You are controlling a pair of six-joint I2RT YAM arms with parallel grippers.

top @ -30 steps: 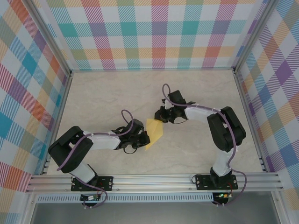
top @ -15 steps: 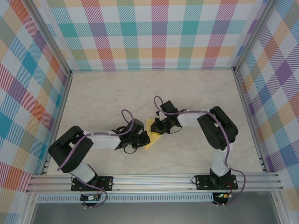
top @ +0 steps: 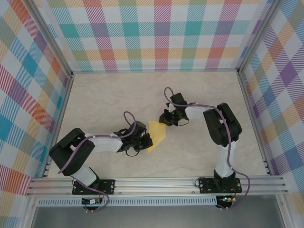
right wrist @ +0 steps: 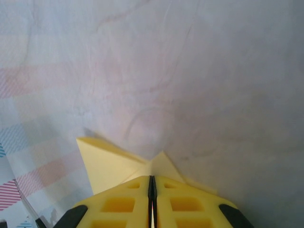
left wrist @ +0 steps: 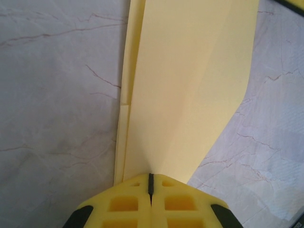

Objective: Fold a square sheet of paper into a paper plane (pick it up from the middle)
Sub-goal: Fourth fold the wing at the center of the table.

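The yellow sheet of paper [top: 156, 134], folded into a longer shape with creases, is held over the middle of the table between both arms. My left gripper [top: 146, 141] is shut on its near-left end. In the left wrist view the folded sheet of paper [left wrist: 185, 85] runs straight out from the closed left gripper [left wrist: 151, 176], with a narrow layered edge on its left side. My right gripper [top: 165, 120] is shut on the far-right corner. In the right wrist view a pointed flap of the sheet of paper [right wrist: 107, 161] sticks out left of the closed right gripper [right wrist: 152, 178].
The pale marbled table [top: 104, 99] is enclosed by checked walls [top: 156, 33] at the back and both sides. A metal rail [top: 156, 184] with both arm bases runs along the near edge. Purple cables loop off each wrist.
The right gripper swung in toward the left gripper, then drew back up and right to about where it began. The left arm stayed still.
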